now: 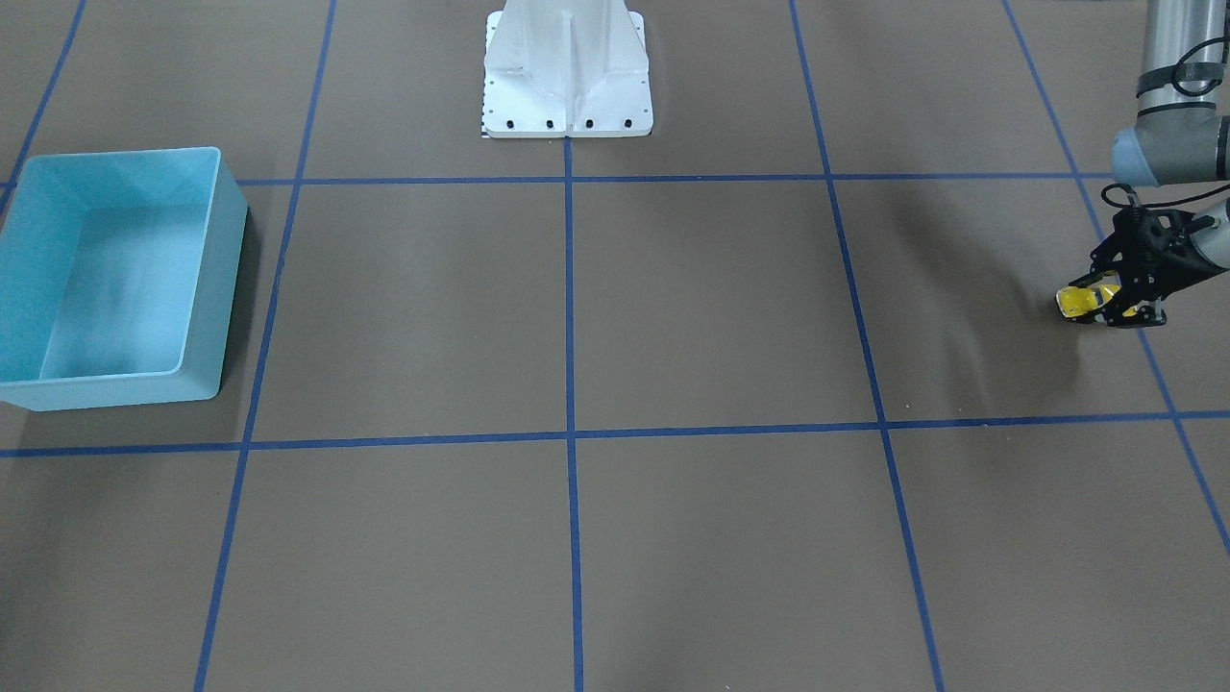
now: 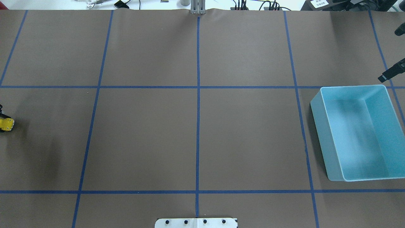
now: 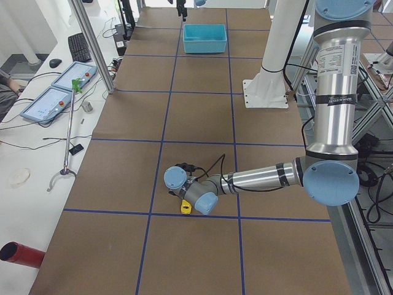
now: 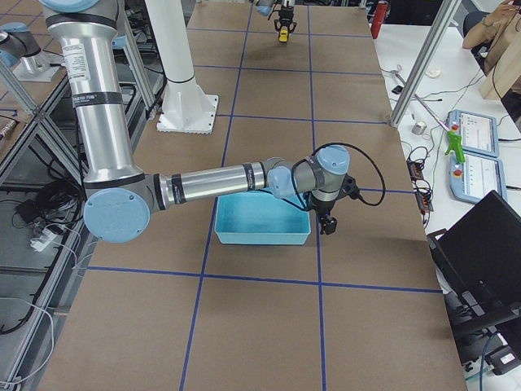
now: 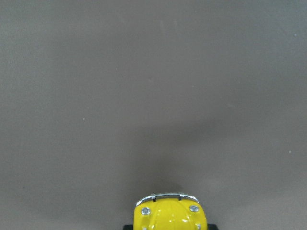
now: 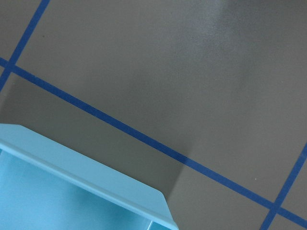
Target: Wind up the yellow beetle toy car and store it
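One yellow beetle toy car, glossy, silver bumper, in left claw.

The toy car sits at the table's left end (inside the left tool); the bin at the right.

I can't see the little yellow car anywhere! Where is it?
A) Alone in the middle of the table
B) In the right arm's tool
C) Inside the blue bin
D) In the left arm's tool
D: the car is pinched in the left tool near the table's end, far across from the bin.
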Controlling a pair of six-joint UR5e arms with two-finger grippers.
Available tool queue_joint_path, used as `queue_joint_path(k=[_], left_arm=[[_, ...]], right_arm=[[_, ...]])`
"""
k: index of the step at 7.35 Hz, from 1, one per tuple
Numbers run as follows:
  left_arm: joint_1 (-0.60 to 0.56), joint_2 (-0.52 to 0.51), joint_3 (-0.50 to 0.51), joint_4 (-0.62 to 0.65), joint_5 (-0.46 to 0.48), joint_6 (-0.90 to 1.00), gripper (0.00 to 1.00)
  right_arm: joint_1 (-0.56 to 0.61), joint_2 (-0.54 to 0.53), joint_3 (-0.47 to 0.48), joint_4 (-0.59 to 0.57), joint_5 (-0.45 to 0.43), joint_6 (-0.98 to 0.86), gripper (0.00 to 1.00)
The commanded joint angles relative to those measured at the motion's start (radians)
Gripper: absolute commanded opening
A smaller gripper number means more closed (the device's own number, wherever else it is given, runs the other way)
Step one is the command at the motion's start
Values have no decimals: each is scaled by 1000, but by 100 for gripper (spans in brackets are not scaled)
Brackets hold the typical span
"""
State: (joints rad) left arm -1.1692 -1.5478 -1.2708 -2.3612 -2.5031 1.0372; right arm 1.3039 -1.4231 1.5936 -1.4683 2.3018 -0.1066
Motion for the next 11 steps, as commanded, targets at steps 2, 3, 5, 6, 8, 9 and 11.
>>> queue_joint_path(k=[2, 3, 5, 6, 8, 9, 11], left_arm=[[-10, 0, 7, -1, -11, 7, 0], [-16, 0, 16, -1, -13, 32, 0], [-21, 0, 24, -1, -14, 43, 0], [-24, 0, 24, -1, -14, 43, 0], [-32, 0, 37, -1, -14, 72, 0], [-36, 0, 39, -1, -14, 73, 0], [-43, 0, 47, -1, -22, 90, 0]], right_arm=[[0, 3, 0, 0, 2, -1, 100], [0, 3, 2, 0, 2, 1, 100], [0, 4, 2, 0, 2, 1, 100], [0, 4, 2, 2, 2, 2, 100], [0, 4, 2, 2, 2, 2, 100], [0, 4, 2, 2, 2, 2, 100], [0, 4, 2, 2, 2, 2, 100]])
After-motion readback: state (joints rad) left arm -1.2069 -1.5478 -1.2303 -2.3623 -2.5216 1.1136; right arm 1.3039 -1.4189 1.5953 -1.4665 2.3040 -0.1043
